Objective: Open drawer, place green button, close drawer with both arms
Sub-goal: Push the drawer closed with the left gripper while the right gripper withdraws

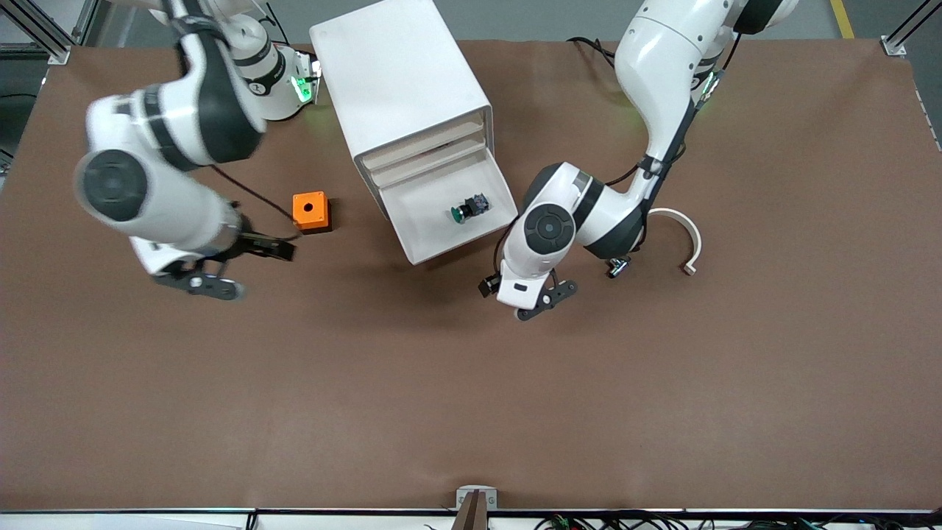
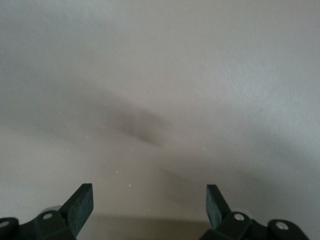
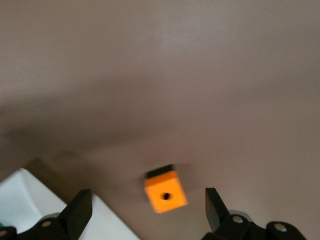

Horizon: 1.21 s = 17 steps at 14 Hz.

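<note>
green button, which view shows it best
The front view: the green button lies in plain sight in the open drawer. The right wrist view shows only a sliver of green at its edge beside the drawer's corner; the left wrist view shows bare table.

No readable text, label, brand, number or sign is found in any of the three views.
</note>
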Tool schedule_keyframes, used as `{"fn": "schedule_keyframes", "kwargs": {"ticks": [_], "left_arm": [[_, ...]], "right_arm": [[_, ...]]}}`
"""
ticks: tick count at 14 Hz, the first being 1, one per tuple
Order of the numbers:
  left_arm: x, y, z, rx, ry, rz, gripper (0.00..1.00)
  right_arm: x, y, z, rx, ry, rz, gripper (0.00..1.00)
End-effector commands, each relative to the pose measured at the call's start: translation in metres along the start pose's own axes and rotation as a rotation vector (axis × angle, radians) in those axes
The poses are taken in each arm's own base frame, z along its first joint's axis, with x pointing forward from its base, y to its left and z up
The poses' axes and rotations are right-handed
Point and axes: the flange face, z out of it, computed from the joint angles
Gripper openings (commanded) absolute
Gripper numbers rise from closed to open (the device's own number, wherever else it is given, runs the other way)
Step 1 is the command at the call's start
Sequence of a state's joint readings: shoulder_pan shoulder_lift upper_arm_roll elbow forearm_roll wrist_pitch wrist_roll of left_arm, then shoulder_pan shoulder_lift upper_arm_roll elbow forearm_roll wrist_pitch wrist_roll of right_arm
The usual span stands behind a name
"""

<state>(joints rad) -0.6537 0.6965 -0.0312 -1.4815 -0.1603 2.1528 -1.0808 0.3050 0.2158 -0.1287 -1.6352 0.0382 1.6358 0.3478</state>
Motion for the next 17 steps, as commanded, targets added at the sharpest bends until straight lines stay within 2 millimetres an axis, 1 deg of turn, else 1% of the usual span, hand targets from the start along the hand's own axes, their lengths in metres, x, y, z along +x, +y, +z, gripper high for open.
{"fn": "schedule_keyframes", "kwargs": {"ticks": [1,3,4,5,7,8,9,10,11,12,13,15,16,17], "left_arm": [[-0.028,0.004,0.002,0.012,0.021,0.018,0.99],[-0.049,0.010,0.008,0.021,0.020,0.023,0.99],[-0.060,0.013,0.014,0.029,0.017,0.034,0.99],[-0.072,0.017,0.017,0.033,0.016,0.040,0.99],[-0.088,0.021,0.026,0.044,0.014,0.041,0.99],[-0.097,0.023,0.028,0.047,0.013,0.052,0.99],[-0.102,0.024,0.031,0.051,0.011,0.057,0.99],[-0.113,0.026,0.034,0.056,0.009,0.060,0.99],[-0.121,0.027,0.040,0.062,0.006,0.054,0.99],[-0.126,0.028,0.041,0.062,0.002,0.053,0.99],[-0.140,0.031,0.043,0.064,-0.007,0.065,0.99],[-0.155,0.033,0.046,0.068,-0.009,0.058,0.99],[-0.163,0.034,0.047,0.072,-0.012,0.059,0.99],[-0.176,0.035,0.050,0.075,-0.021,0.066,0.99]], "right_arm": [[-0.003,0.064,-0.014,0.011,-0.026,-0.087,1.00],[0.001,0.114,-0.019,0.030,-0.041,-0.131,1.00],[0.001,0.133,-0.022,0.037,-0.043,-0.148,1.00],[0.001,0.150,-0.026,0.013,-0.035,-0.171,1.00],[0.000,0.169,-0.036,-0.065,-0.014,-0.208,1.00],[0.001,0.175,-0.040,-0.067,-0.006,-0.204,1.00],[0.003,0.178,-0.041,-0.067,-0.002,-0.200,1.00],[0.004,0.176,-0.044,-0.068,0.008,-0.201,1.00],[0.006,0.174,-0.047,-0.067,0.018,-0.199,1.00],[0.006,0.174,-0.049,-0.057,0.024,-0.193,1.00],[0.006,0.176,-0.051,-0.054,0.030,-0.187,1.00],[0.010,0.185,-0.073,-0.042,0.065,-0.171,1.00],[0.011,0.185,-0.083,-0.042,0.088,-0.168,1.00],[0.010,0.182,-0.091,-0.054,0.104,-0.172,1.00]]}}
